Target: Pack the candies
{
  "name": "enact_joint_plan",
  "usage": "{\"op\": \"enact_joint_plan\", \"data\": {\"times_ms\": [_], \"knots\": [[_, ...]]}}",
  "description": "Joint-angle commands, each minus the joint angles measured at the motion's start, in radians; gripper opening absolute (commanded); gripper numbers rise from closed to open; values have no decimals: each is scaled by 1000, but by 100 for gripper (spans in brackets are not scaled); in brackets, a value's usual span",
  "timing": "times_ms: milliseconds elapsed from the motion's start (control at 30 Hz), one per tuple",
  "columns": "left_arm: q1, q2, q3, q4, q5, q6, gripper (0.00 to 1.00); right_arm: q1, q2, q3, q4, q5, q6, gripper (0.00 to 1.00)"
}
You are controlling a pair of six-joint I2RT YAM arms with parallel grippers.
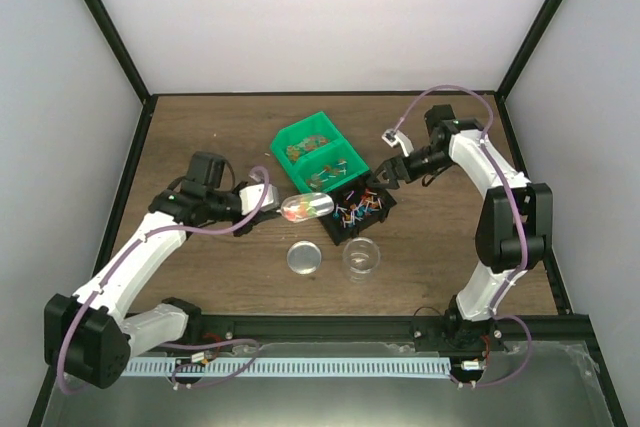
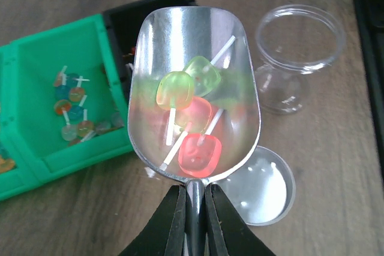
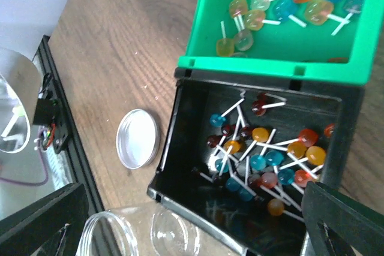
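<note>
My left gripper (image 2: 195,211) is shut on the handle of a metal scoop (image 2: 198,34). The scoop holds a few green and red candies (image 2: 193,109) on white sticks. In the top view the scoop (image 1: 306,208) hangs left of the black bin (image 1: 340,230) and above the lid (image 1: 304,257). More candies (image 3: 264,154) lie in the black bin (image 3: 180,148). The clear cup (image 1: 362,259) stands empty in front of that bin. My right gripper (image 1: 388,175) hovers open at the bin's far right corner, its fingers (image 3: 345,220) holding nothing.
A green bin (image 1: 296,139) with candies (image 3: 282,4) sits behind the black one. A round metal lid (image 2: 267,193) lies flat left of the clear cup (image 2: 298,52). A black rail (image 1: 330,329) runs along the table's near edge.
</note>
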Motion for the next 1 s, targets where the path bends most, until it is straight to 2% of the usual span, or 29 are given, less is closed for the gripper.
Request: {"op": "enact_joint_plan", "data": {"times_ms": [0, 100, 333, 533, 967], "knots": [[-31, -17, 81, -205, 53, 132, 4, -7, -41, 33, -103, -55, -79, 100], [-93, -10, 115, -259, 6, 163, 4, -7, -54, 2, -100, -61, -83, 100], [-203, -17, 116, -255, -77, 143, 4, -8, -90, -54, -67, -21, -86, 100], [-286, 46, 185, -270, -139, 86, 4, -8, -112, -85, -46, -24, -65, 100], [-375, 147, 242, -312, -222, 66, 4, -7, -151, -140, -2, -25, -23, 100]]}}
